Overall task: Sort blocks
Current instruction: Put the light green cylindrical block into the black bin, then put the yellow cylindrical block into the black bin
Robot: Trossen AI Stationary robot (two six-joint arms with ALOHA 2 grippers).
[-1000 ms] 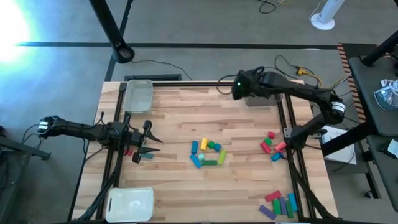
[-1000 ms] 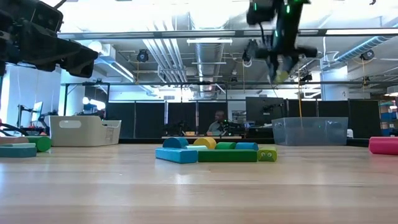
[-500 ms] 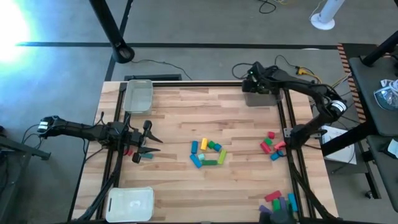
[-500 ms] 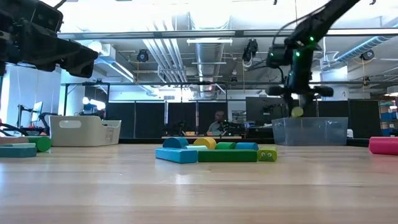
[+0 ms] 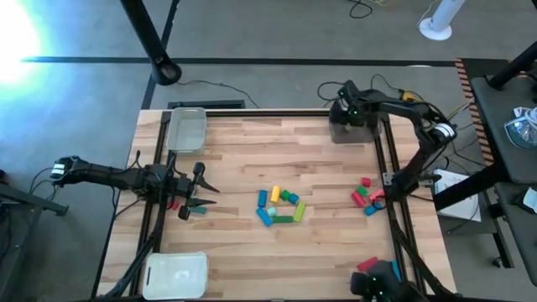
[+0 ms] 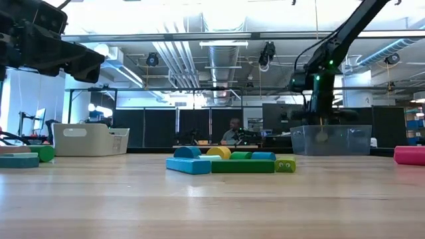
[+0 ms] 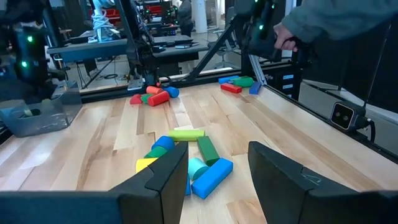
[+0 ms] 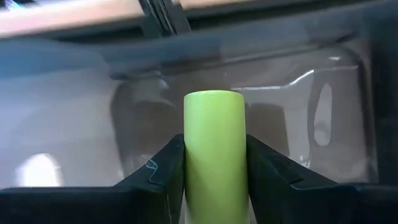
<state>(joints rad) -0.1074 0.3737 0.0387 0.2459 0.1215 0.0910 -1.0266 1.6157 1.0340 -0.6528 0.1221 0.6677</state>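
We see a pale wooden table — planked, smooth, faintly sheened. The clear tray looks like glossy plastic, the lime cylinder block matt and smooth between matt dark fingers.

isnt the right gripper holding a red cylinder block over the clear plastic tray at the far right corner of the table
Not red. The right wrist view shows the right gripper shut on a yellow-green cylinder block. The rest holds: it hangs over the clear plastic tray at the table's far right corner.
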